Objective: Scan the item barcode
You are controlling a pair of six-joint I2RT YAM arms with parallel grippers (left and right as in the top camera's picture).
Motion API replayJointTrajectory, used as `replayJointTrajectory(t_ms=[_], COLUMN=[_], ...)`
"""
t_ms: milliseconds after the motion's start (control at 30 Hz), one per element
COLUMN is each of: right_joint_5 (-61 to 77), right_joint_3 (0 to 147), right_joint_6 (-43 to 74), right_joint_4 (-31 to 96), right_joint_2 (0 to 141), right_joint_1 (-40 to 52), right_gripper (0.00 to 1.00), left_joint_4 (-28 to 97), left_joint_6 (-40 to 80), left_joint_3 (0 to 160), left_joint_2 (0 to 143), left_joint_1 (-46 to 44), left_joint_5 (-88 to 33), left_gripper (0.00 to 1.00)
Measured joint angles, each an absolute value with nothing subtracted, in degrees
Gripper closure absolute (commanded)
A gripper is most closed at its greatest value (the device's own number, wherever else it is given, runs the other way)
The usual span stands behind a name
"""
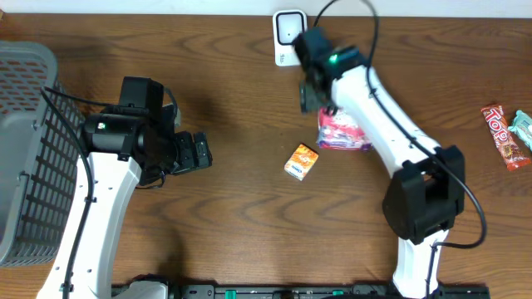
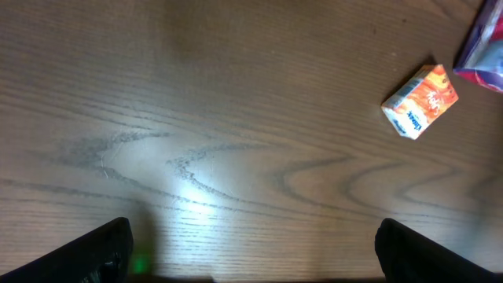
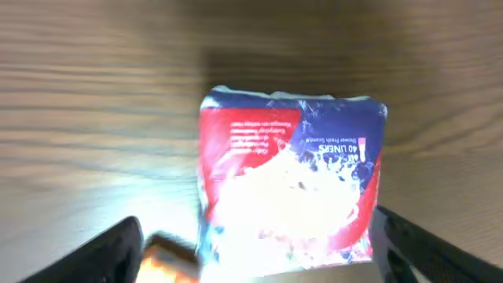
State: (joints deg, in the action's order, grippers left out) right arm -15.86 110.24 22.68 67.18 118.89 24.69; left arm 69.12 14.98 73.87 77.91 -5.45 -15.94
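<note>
Hovering with jaws spread wide, the right gripper (image 1: 313, 94) hangs over the liner pack (image 1: 342, 131), which lies free on the table (image 1: 249, 224) near the scanner (image 1: 288, 33). Next, probably, it must clamp the pack and turn its barcode scannerward; the left gripper (image 1: 196, 154) gapes empty.

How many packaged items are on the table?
4: pink packet right of centre, orange box mid-table, red bar and teal wrapper far right. Basket may hide more.
</note>
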Motion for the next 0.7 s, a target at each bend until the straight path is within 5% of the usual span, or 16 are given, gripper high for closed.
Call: replayJointTrajectory(t_ms=[267,533,700], right_joint_5=[-3.1,7.7,17.5], right_joint_3=[118.1,104.5,91.5], right_joint_6=[17.2,11.3,7.7], right_joint_4=[78.3,75.0,62.5], right_joint_2=[118.9,118.9,119.0], right_joint_1=[13.7,4.3,2.0], right_gripper=[0.02,0.04,0.2], left_joint_4=[69.1,69.1,69.1], left_joint_6=[15.0,15.0,15.0], left_joint_3=[73.9,73.9,73.9], left_joint_2=[77.9,77.9,77.9], left_joint_1=[-5.5,-5.5,-5.5], left_joint_5=[-15.9,-15.9,-15.9], left_gripper=[0.02,0.02,0.02])
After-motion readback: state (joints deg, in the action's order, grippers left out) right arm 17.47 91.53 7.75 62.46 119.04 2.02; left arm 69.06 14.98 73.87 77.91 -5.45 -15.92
